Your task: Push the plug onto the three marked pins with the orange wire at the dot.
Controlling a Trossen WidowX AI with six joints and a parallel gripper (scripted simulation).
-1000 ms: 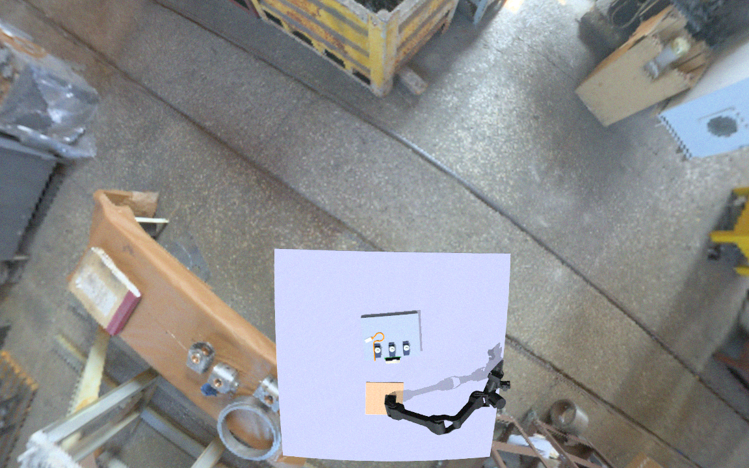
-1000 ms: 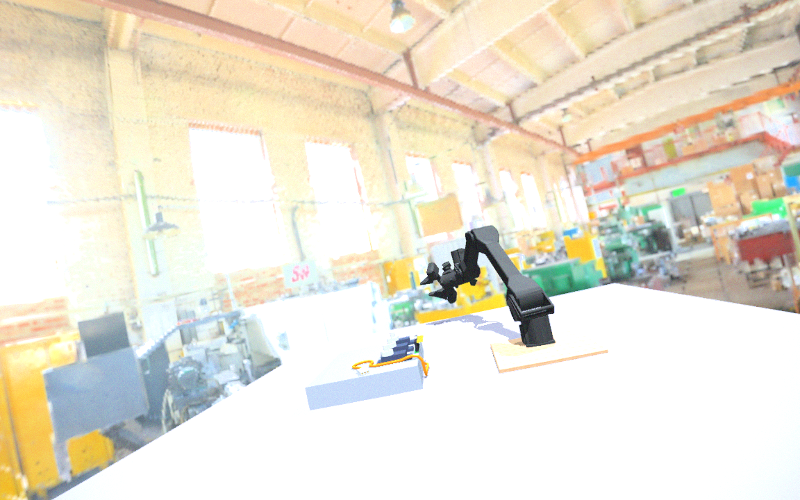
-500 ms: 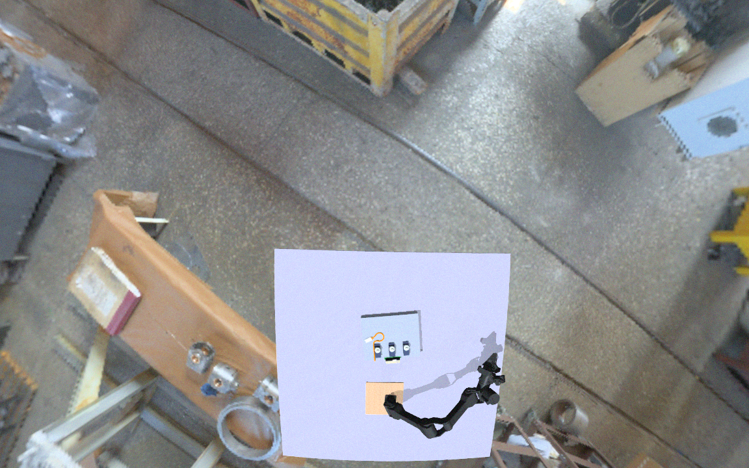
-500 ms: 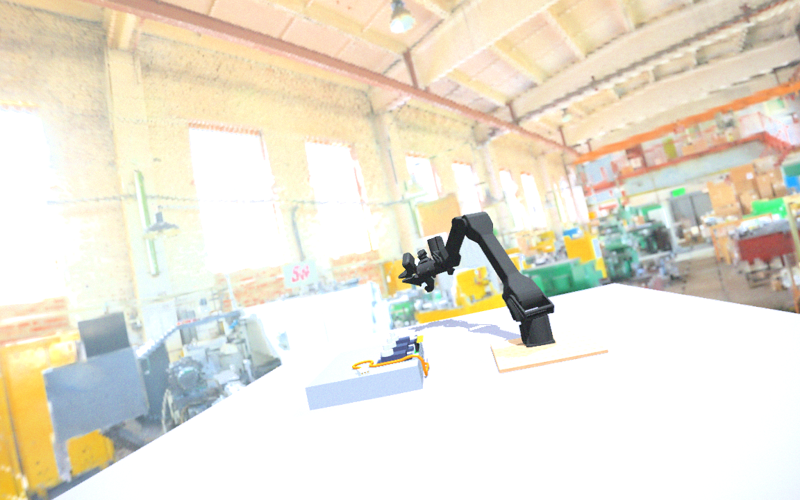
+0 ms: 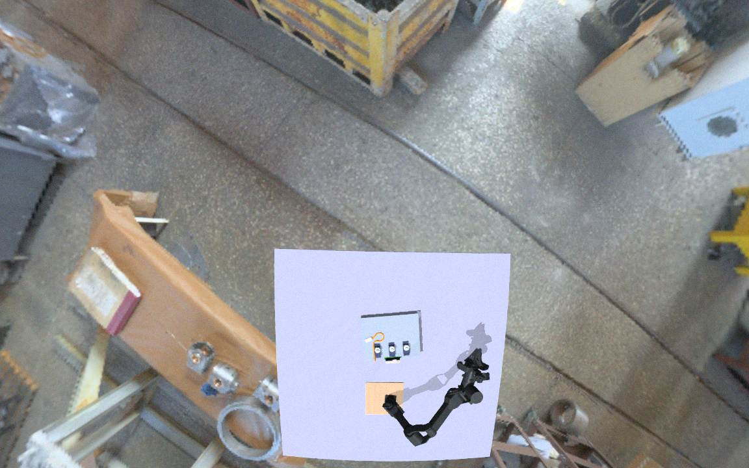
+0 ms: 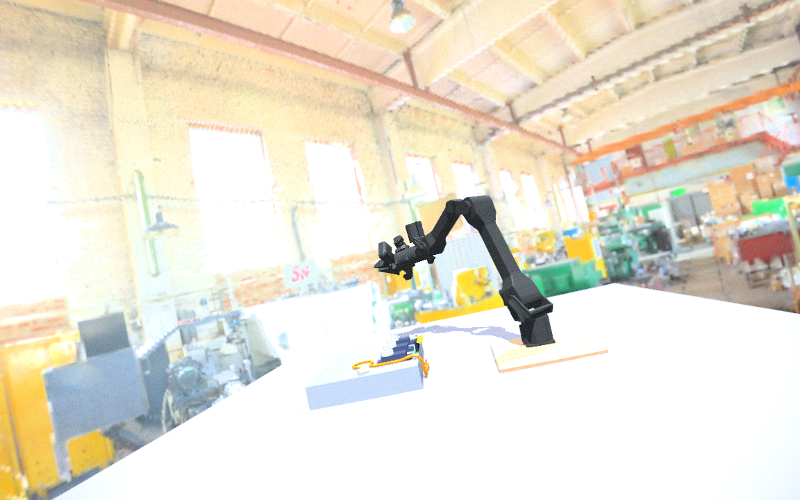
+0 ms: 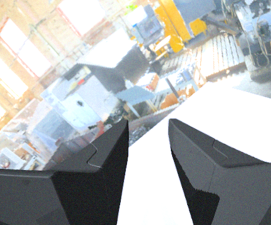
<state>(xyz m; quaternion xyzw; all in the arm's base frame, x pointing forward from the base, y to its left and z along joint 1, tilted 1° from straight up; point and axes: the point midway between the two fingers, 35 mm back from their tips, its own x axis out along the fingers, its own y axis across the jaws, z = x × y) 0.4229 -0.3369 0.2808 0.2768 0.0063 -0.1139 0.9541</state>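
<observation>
The pale holder [image 5: 394,325] [image 6: 359,388] lies on the table with dark servos [image 5: 391,349] [image 6: 398,351] along its near part. An orange lead [image 5: 381,334] [image 6: 384,363] loops over it to the white plug [image 5: 368,339] [image 6: 363,371], which lies on the holder's top at the left in the top view. The pin row [image 5: 392,359] is at the near edge; single pins, band and dot are too small to tell. My gripper [image 5: 478,351] [image 6: 378,266] [image 7: 148,126] is partly open and empty, raised above the table, well to the right of the holder in the top view.
The arm's base stands on a wooden board [image 5: 374,407] [image 6: 552,359] on the near side of the holder. The pale table [image 5: 318,290] [image 6: 546,435] [image 7: 151,194] ends to the right of the gripper in the top view. Workshop clutter lies beyond the table.
</observation>
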